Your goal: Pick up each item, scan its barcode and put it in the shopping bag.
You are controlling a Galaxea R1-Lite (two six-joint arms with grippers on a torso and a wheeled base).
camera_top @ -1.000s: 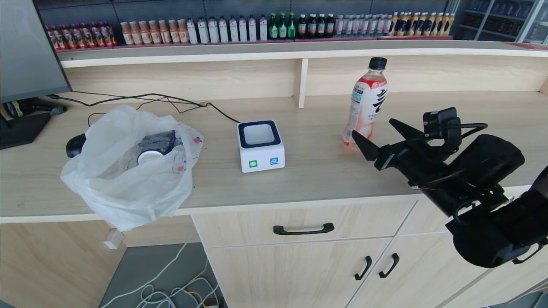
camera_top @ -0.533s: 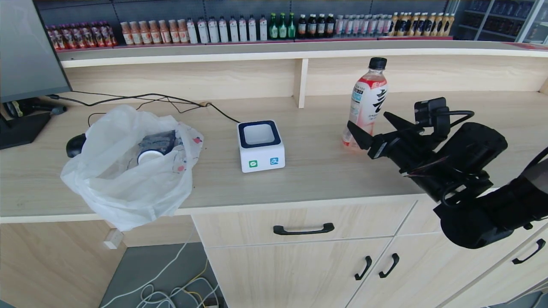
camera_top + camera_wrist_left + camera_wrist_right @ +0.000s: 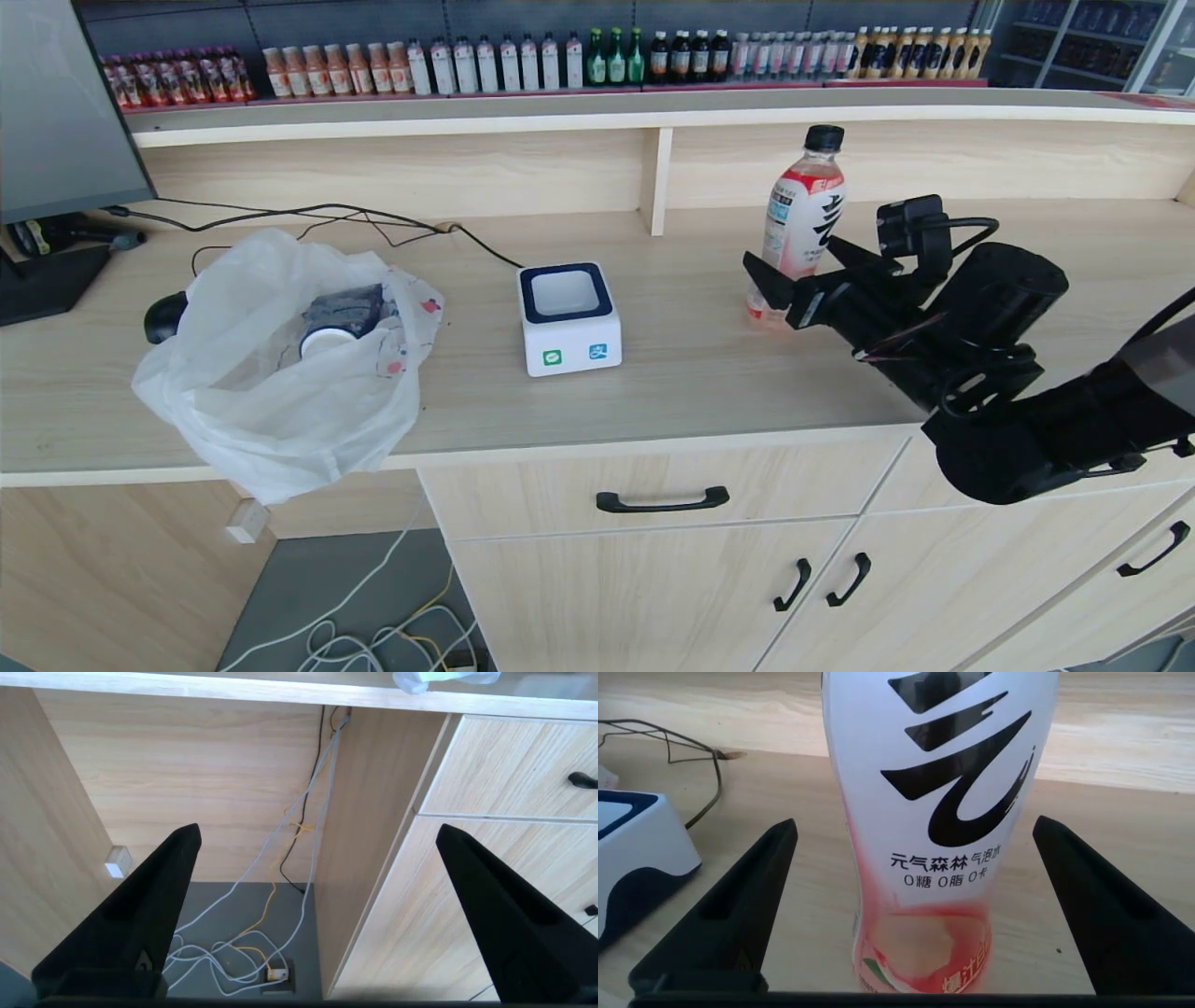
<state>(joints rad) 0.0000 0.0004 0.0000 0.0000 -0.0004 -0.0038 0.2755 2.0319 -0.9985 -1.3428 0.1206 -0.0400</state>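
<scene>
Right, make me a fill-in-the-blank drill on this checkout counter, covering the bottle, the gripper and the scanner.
1. The bottle stands ___ on the counter.
2. The right gripper is ___, with one finger on each side of the bottle.
3. The white scanner sits between the bottle and the ___.
4. The bottle's cap is ___ in colour.

Missing words: upright; open; shopping bag; black.

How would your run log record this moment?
right gripper: open, around pink-labelled clear plastic bottle | white plastic shopping bag: partly filled
</scene>
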